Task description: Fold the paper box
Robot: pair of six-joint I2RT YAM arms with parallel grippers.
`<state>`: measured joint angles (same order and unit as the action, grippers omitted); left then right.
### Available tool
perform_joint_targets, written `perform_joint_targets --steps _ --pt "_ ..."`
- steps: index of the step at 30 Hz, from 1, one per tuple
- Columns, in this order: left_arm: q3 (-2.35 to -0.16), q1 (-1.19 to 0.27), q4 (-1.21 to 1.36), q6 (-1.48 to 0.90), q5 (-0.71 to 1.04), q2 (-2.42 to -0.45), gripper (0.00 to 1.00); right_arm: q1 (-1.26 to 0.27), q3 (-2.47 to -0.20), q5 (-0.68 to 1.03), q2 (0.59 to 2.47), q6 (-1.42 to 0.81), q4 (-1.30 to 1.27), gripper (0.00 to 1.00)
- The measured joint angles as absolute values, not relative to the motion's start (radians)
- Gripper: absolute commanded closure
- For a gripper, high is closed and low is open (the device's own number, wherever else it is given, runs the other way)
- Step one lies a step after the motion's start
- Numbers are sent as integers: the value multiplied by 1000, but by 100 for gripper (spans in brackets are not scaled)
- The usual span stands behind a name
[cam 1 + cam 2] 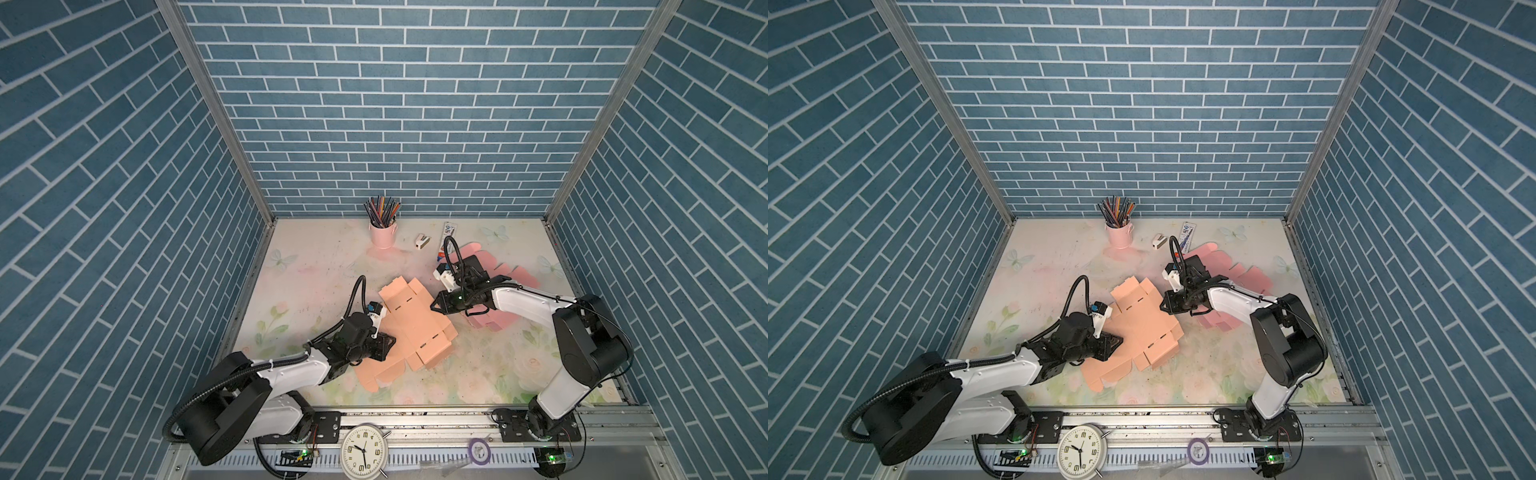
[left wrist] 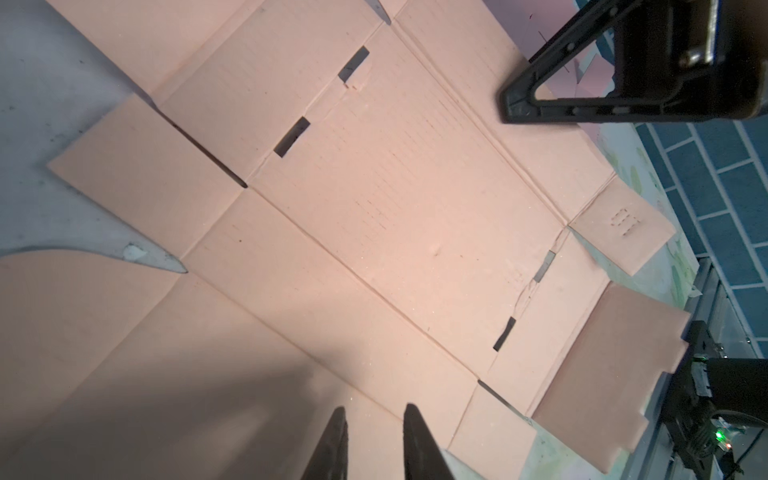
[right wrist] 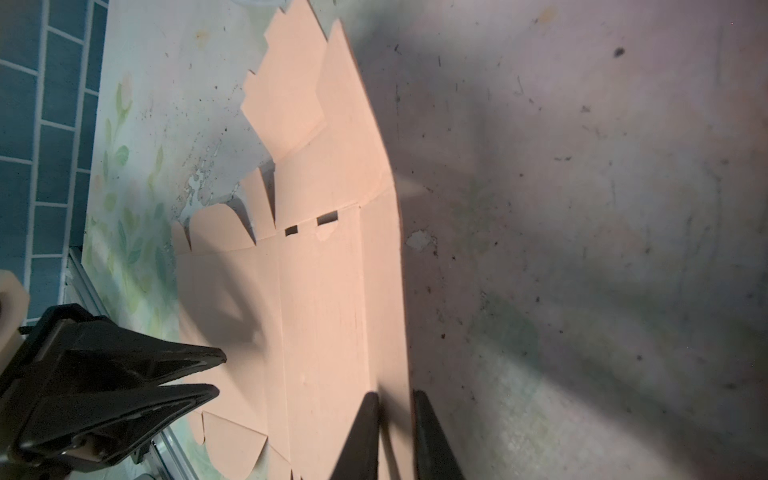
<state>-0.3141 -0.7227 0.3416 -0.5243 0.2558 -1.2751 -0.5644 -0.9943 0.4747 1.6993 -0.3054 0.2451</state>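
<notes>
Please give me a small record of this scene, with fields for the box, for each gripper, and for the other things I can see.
box: peach cardboard sheet, not yet folded, lying mostly flat on the table
left gripper: over the sheet's near left part, jaws slightly apart, nothing between them
right gripper: at the sheet's far right edge, jaws slightly apart
other things: pencil cup at the back; pink sheets to the right; clock in front of the table
</notes>
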Motion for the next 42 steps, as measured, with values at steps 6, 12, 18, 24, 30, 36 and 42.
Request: perform_joint_targets --steps 6,12,18,24,30,36,42 --pt "-299 -722 366 -524 255 -1290 79 -572 -994 474 1732 -305 239 88" --pt "-296 -722 376 -524 255 -1289 80 -593 -1017 468 1732 -300 244 96" --pt "-296 -689 358 -529 278 -1236 79 -650 -1055 367 1726 -279 289 99" --pt "-303 -576 352 -550 368 -1159 91 -708 -1067 237 1692 -252 339 100" --pt "-410 -503 348 -558 455 -1229 100 -730 -1028 203 1631 -226 320 100" --pt "-575 -442 374 -558 509 -1418 100 -741 -1007 194 1604 -208 297 100" --pt "-732 -423 382 -544 536 -1588 100 -756 -985 194 1591 -200 284 100"
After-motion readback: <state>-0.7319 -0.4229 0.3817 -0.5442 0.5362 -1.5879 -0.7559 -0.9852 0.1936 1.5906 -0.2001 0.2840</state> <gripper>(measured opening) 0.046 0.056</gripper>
